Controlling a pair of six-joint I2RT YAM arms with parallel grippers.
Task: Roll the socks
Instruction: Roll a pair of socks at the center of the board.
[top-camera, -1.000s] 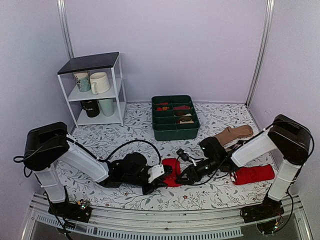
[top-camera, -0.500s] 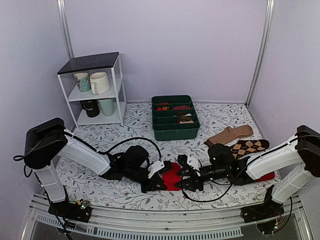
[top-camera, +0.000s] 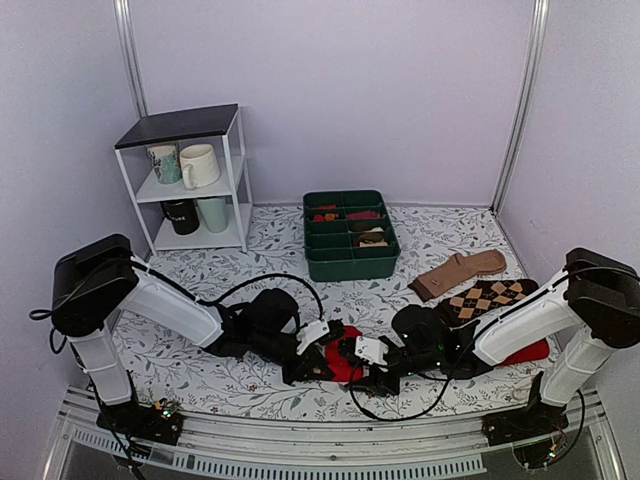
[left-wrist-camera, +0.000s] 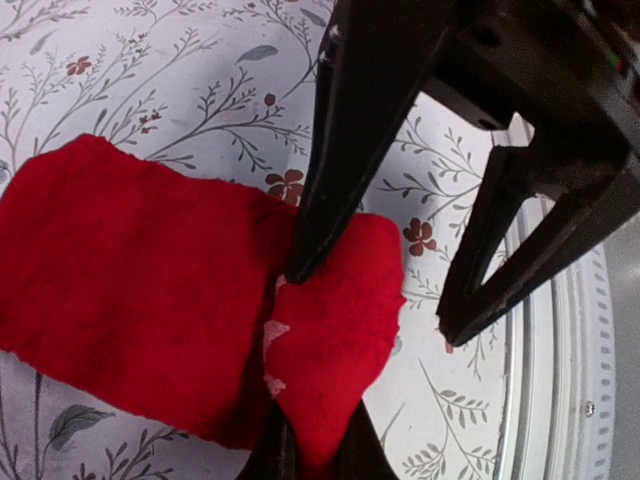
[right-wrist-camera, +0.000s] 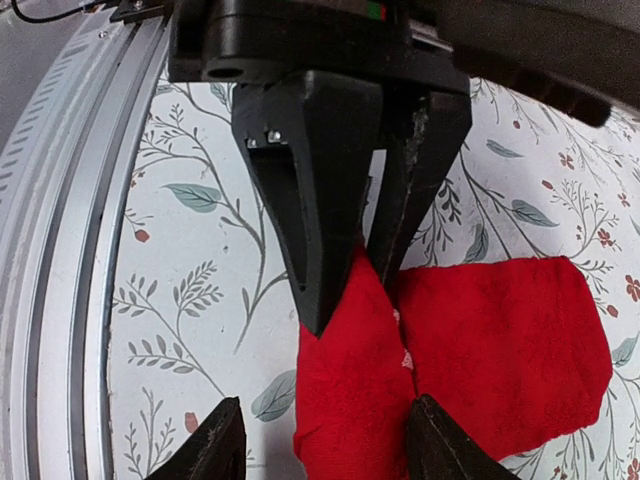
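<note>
The red socks (top-camera: 345, 362) lie folded on the flowered table near its front edge, between both grippers. In the left wrist view the socks (left-wrist-camera: 150, 290) have one end rolled over, with small pale bits showing in the crease. The beige end is otherwise hidden. My left gripper (left-wrist-camera: 310, 455) is shut on the rolled end (left-wrist-camera: 335, 340); it also shows in the right wrist view (right-wrist-camera: 352, 290) and the top view (top-camera: 322, 358). My right gripper (right-wrist-camera: 325, 430) is open and straddles the same rolled end (right-wrist-camera: 350, 390). It also shows in the left wrist view (left-wrist-camera: 372, 303) and the top view (top-camera: 364, 368).
A second red sock (top-camera: 533, 351) lies behind my right arm. A brown argyle sock (top-camera: 492, 296) and a plain brown sock (top-camera: 460, 271) lie at the right. A green divided bin (top-camera: 350, 262) stands at the back. A white shelf (top-camera: 186, 128) holds mugs at the left. The metal rail (top-camera: 300, 445) runs just in front of the socks.
My right arm moved toward the front edge, bringing its open gripper around the rolled end. The argyle sock came into view. My left gripper kept its hold and hardly moved.
</note>
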